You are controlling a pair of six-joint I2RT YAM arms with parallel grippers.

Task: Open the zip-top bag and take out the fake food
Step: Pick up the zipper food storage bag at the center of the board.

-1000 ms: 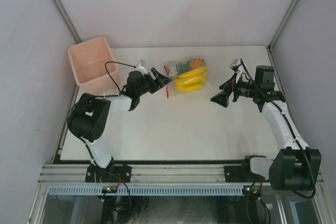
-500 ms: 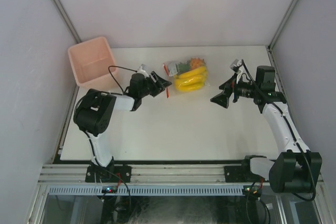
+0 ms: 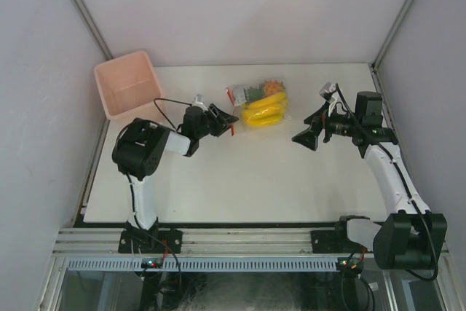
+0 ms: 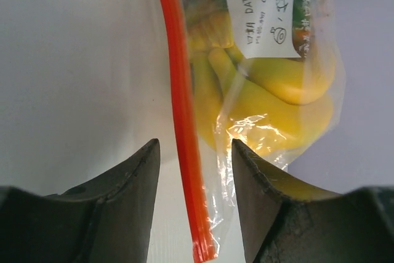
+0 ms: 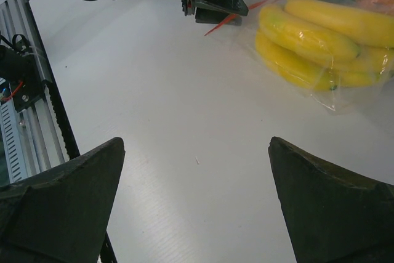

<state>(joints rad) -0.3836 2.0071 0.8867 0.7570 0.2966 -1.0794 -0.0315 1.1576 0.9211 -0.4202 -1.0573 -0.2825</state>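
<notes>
1. The left fingers [image 4: 132, 183] stand partly open and released. One is on each side of the red-orange zip strip [image 4: 180, 90], and a sliver of table [image 4: 74, 60] shows between the strip and either finger, so nothing is pinched yet.
2. The strip runs lengthwise through the gap near its free end. It sits a little closer to one finger than to the other.
3. The step in hand looks like taking hold of the zip edge. To do it well, centre the strip in the gap and keep the tips low against the table. Close on the stiff strip itself and not on the loose film beside it, which would likely slip. I cannot tell whether the two lips of the zip can be parted from this angle.
4. The right fingers [image 5: 68, 195] are spread wide and hold nothing. They hang over bare table well apart from the bag, on its far side from the left arm, and are placed to take the opposite lip or pin the bag.
5. The zip-top bag [image 3: 258, 105] lies flat on the table between the two arms, toward the back. It appears shut, with the fake food [image 4: 277, 84] inside: yellow bananas, with green and orange bits near a white label [image 4: 261, 10].
6. A pink bin [image 3: 127, 92] sits in the back left corner, apart from the bag.
</notes>
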